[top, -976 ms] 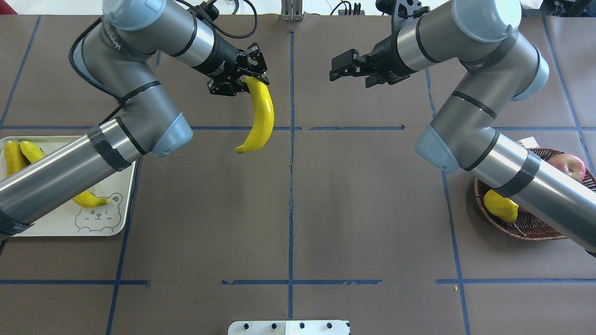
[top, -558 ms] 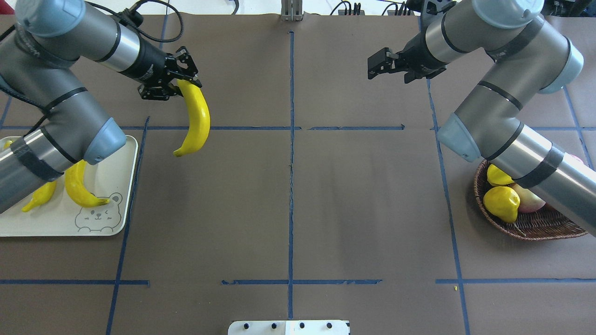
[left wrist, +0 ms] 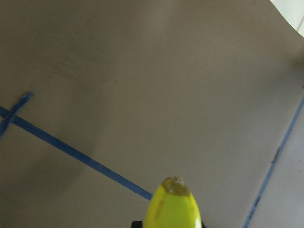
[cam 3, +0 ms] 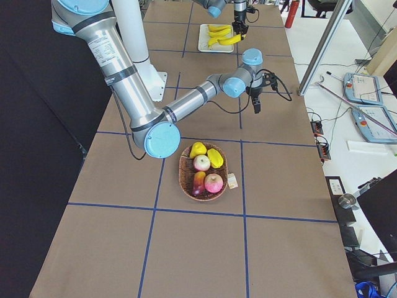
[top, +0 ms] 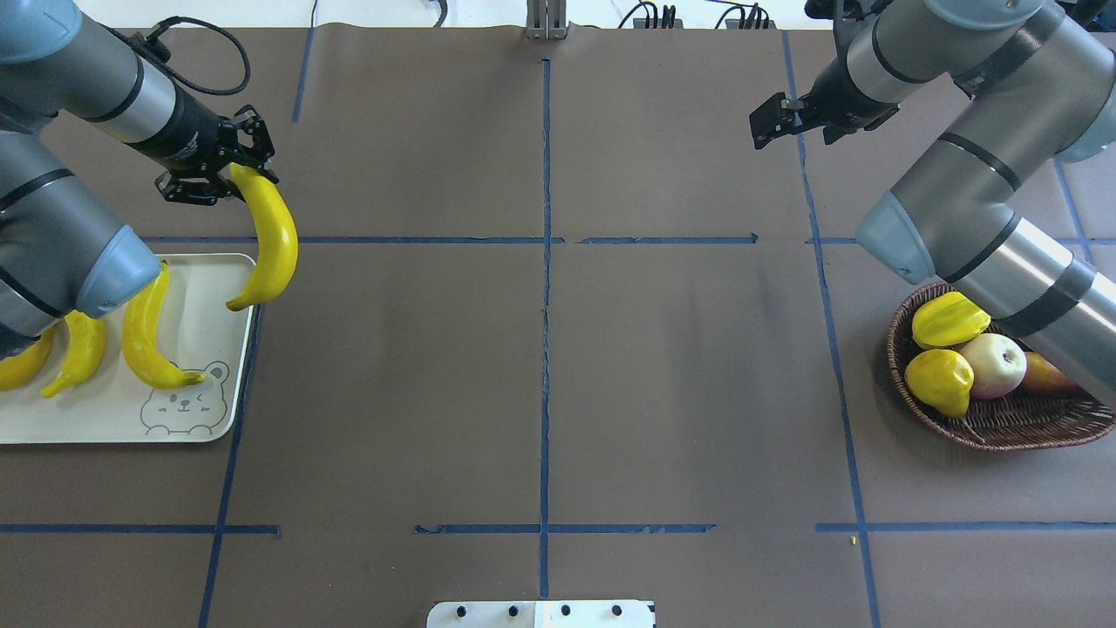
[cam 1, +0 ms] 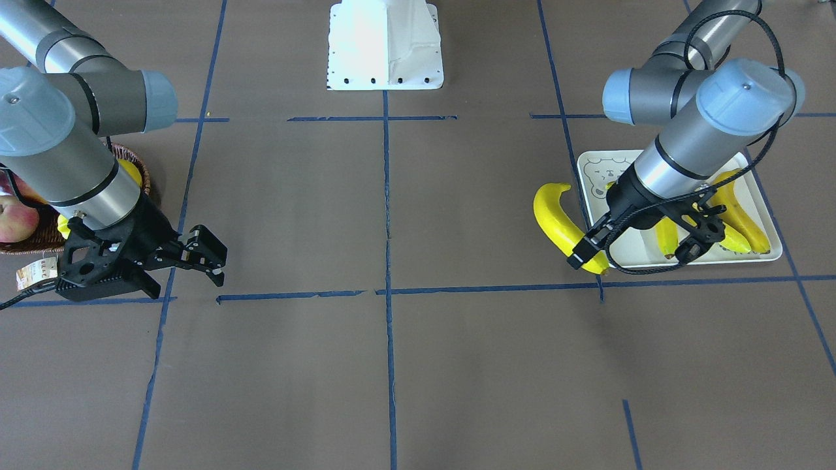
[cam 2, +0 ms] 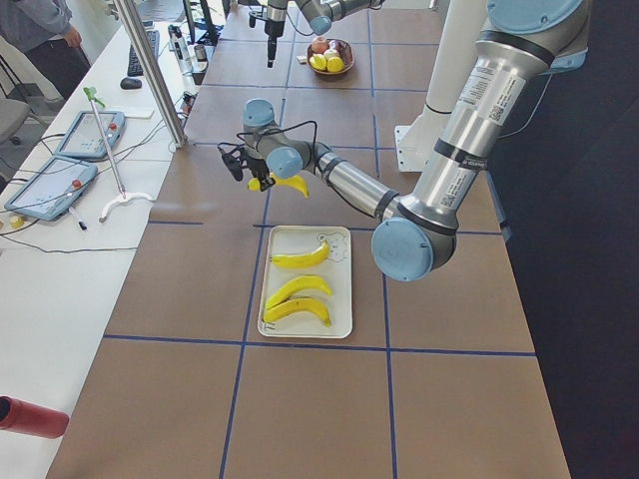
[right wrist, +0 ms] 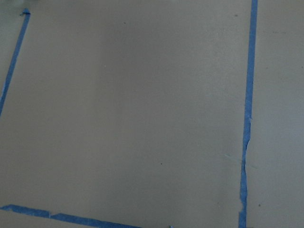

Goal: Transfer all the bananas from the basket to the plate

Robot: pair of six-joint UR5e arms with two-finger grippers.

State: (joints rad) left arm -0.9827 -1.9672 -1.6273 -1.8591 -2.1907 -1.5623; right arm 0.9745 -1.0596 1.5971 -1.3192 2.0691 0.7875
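Where the fingers of the left gripper meet, we see them clamped on one end of a banana. The overhead view shows that grip. The left wrist view shows only the gripped end at its bottom edge, over the brown table cover and blue tape.

The banana's long axis runs from the gripped end, far from the robot, back toward the robot, and the curve bows toward table centre. Overhead, the free tip overlaps the plate at its far, centre-side corner. The front-facing view puts the banana just outside that plate edge, so we can't tell which holds. The left side view has it lifted, beyond the plate's far end.

Right gripper: the front-facing view gives us two fingers parted with a clear gap and nothing in it. Overhead it reads as one dark block. The right wrist view shows cover and tape only.

The plate holds three bananas, side by side and roughly parallel, lying across its short side. One tip touches the bear drawing. Overhead, the left arm covers part of the outermost one; the left side view shows all three whole.

The basket sits well apart, at the table's other end under the right arm. Overhead we get two yellow fruits, an apple and a sliver of something reddish. The right side view shows five pieces: two yellow, two apples and one reddish-orange fruit, plus the paper tag at the rim.
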